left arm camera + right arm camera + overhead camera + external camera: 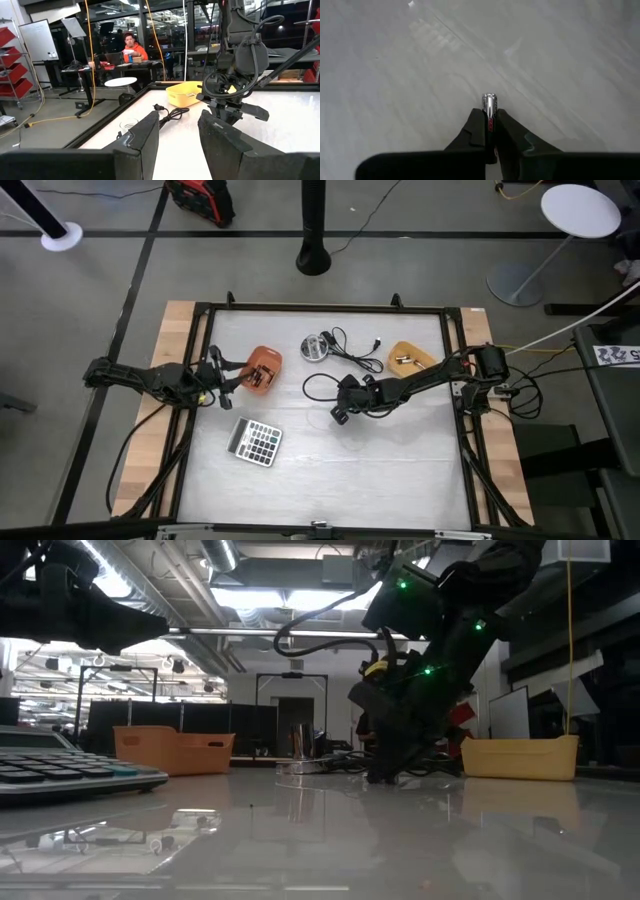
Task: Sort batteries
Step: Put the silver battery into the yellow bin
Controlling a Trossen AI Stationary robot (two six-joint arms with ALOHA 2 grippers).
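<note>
My right gripper [490, 125] is at the table's middle [342, 412], pointing down and shut on a small battery [489, 104] with a silvery end. In the low view it hangs just above the tabletop [385, 772]. My left gripper [177, 135] is open beside the orange bin [262, 368] on the table's left, touching nothing. The yellow bin [410, 358] stands on the far right, with small batteries inside it [402, 361]. Dark pieces lie in the orange bin. I see no other batteries loose on the table. My right gripper pinches the battery between its two fingertips [479, 125], which come from above, slanting down. The battery lies along the fingers, and its silvery end [489, 100] sticks out past the tips toward the table. Whether that end touches the tabletop, I cannot tell.
A calculator [255, 442] lies near the table's left front. A round silver disc [318, 347] and a black cable with plug [355, 350] lie at the far middle, close behind the right arm. A black frame [320, 308] rims the table. A person sits in the room beyond [131, 47].
</note>
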